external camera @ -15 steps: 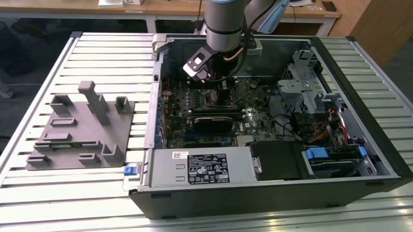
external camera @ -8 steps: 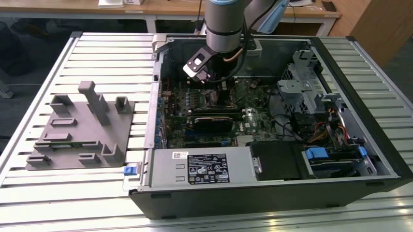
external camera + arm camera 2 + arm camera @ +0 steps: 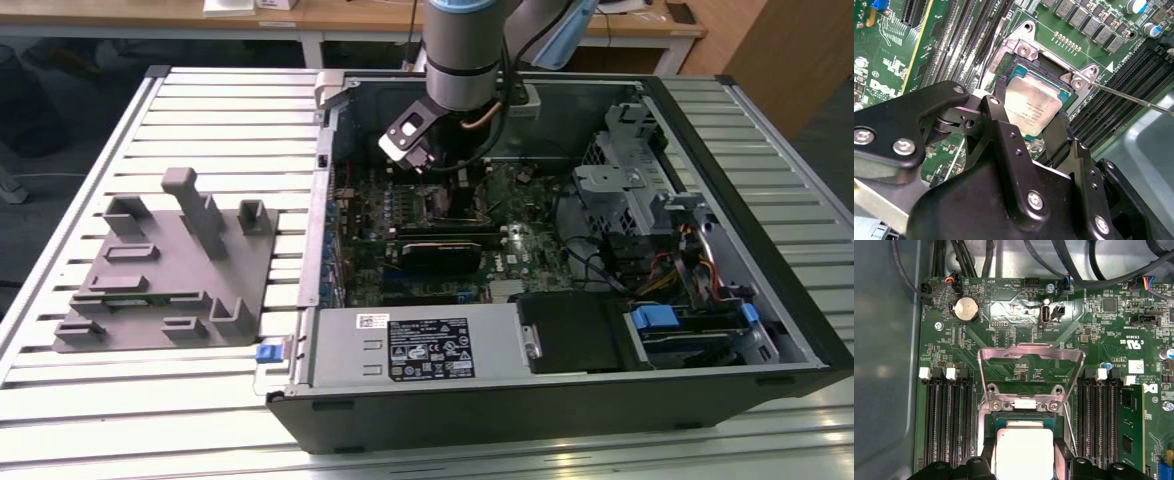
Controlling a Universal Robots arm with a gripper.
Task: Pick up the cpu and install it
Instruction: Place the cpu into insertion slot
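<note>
While the gripper (image 3: 1029,114) is mostly open, the cpu (image 3: 1033,102) sits between the two black fingers (image 3: 1056,132), with one finger against each of two opposite edges in both wrist views. It is a thin, flat square chip. Its top is a pale silvery metal lid with rounded corners and faint print, and a narrow green margin of substrate shows around the lid. The chip is level and lies inside the opening of the socket frame (image 3: 1024,50), directly beneath the fingertips; whether it is fully seated cannot be told. Just beyond the fingertips in the first wrist view, the socket's metal load plate (image 3: 1031,357) is swung up and open. Beside one finger, the thin wire lever (image 3: 1134,97) is released and angles away from the socket. Black memory slots (image 3: 946,425) run along both flanks of the gripper, and a green memory stick (image 3: 1129,425) occupies a slot on one flank. Farther past the load plate, a coin battery (image 3: 966,309) is mounted on the green motherboard (image 3: 1004,315). In the exterior view, the arm (image 3: 461,50) reaches down into the open computer case (image 3: 534,415), which rests on a slatted table (image 3: 200,100). A grey fixture (image 3: 174,260) lies well apart from the gripper, outside the case.
</note>
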